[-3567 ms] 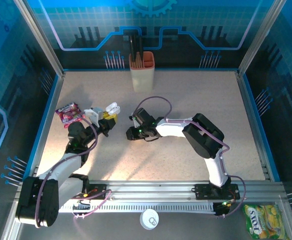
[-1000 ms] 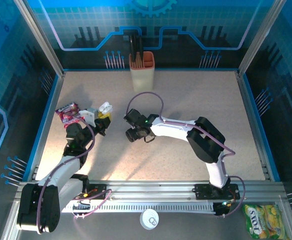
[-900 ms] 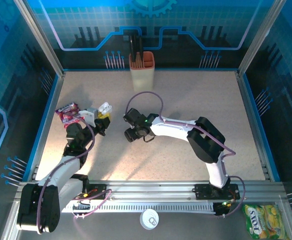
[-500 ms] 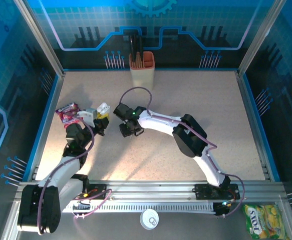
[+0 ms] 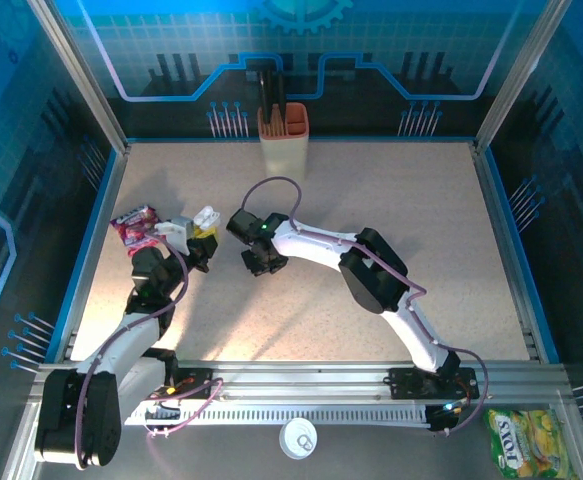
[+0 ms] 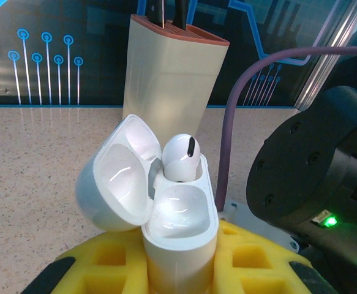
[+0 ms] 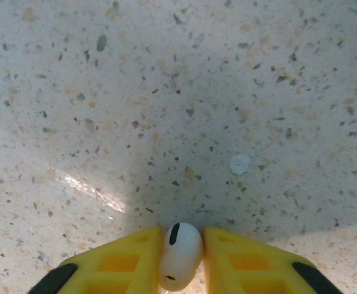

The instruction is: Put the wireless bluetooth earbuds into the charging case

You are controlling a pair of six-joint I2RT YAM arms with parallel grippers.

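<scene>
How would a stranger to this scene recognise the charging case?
Find the beige knife block at the table's far edge, then look nearer and left to the left gripper. The case sits in its yellow jaws: white, lid open, one earbud inside.

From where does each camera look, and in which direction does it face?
Top external: above and behind the bases, facing down on the table; left arm and right arm show.
Left wrist: low, facing the knife block; left end effector grips the open charging case, first earbud inside.
Right wrist: facing straight down; right end effector shut on the second earbud.
Shared: top and left-wrist views both show the knife block.
</scene>
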